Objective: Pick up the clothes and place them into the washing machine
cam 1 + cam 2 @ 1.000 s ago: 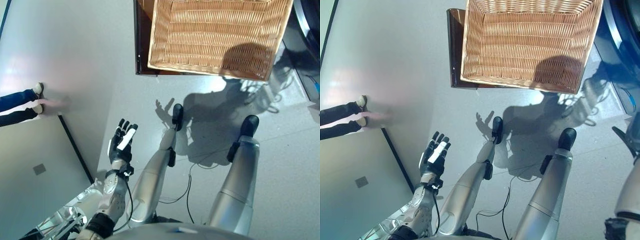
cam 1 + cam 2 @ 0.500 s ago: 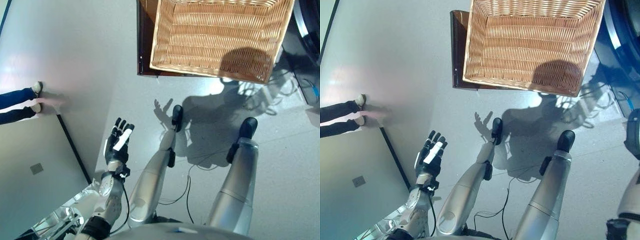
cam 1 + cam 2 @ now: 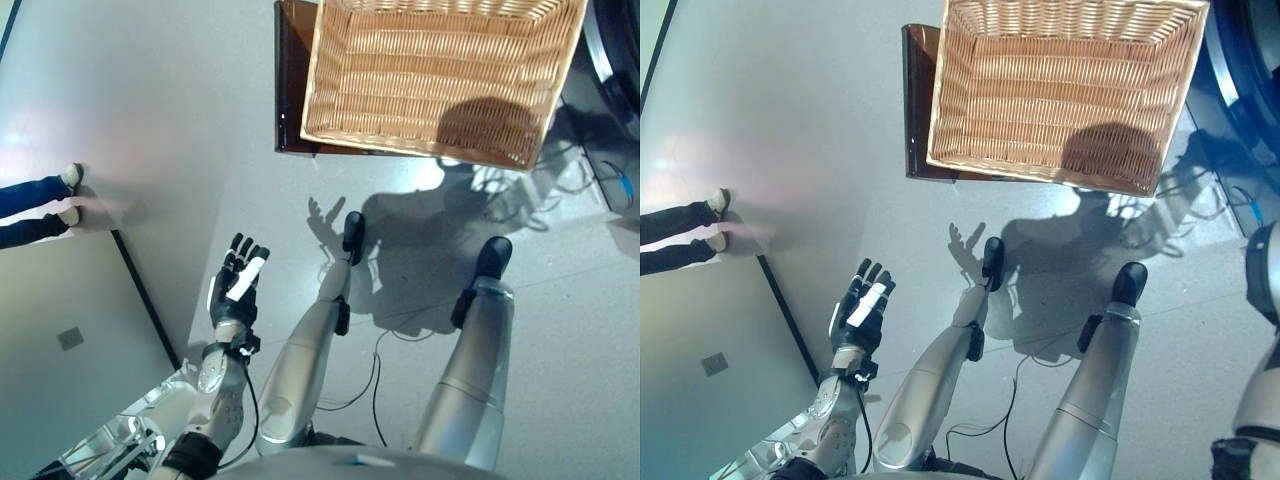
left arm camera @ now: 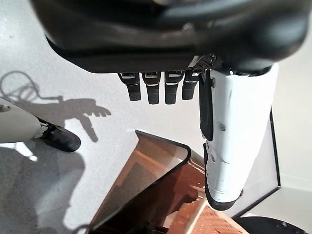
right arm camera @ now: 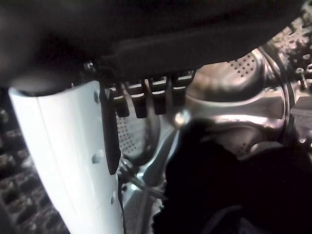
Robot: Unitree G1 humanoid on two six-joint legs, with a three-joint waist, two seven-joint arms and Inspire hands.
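The wicker basket [image 3: 420, 146] rests on the low dark brown box [image 3: 288, 80] and holds no clothes. The washing machine [image 3: 1243, 60] stands just right of it. My left hand [image 3: 236, 292] is open and empty, held over the floor well short of the basket; its wrist view shows its straight fingers [image 4: 156, 90] and the box [image 4: 156, 190] beyond. My right hand [image 5: 63, 161] is open inside the machine's shiny metal drum [image 5: 243, 92]. A dark garment [image 5: 229, 185] lies in the drum past its fingers, which are not around it.
A person's legs and shoes [image 3: 45, 205] show at the left edge by a pale wall. A dark strip [image 3: 150, 300] runs across the floor beside my left hand. Grey floor lies between me and the box.
The view has shifted slightly. My left hand has risen a little and stays open. The basket has not moved on its box.
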